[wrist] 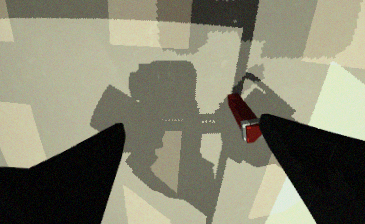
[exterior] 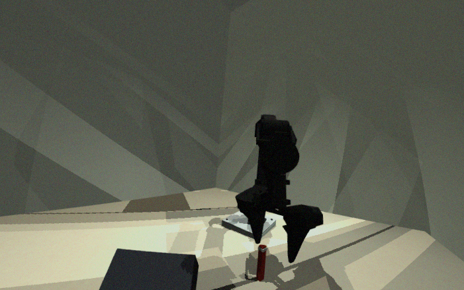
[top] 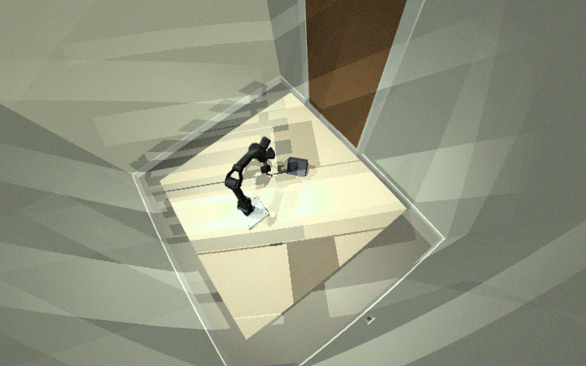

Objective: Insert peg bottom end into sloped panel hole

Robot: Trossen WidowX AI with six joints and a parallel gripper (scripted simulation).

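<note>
The hand [top: 267, 171] [exterior: 275, 251] [wrist: 193, 125], spread wide and empty, hung low to straddle the red peg [exterior: 261, 263] [wrist: 243, 117], which stood upright on the tabletop [top: 331, 200] [exterior: 64, 239] [wrist: 48, 65] between its near and far corners.

the black arm [top: 242, 165] [exterior: 275, 158] arches forward, its gripper [top: 267, 170] [exterior: 275, 251] [wrist: 193, 125] pointing down with fingers wide apart.

The peg [exterior: 261, 264] [wrist: 243, 114] looks like smooth red plastic, with a shiny band like metal near its top. The panel [top: 298, 166] [exterior: 150, 271] looks smooth and matt.
</note>
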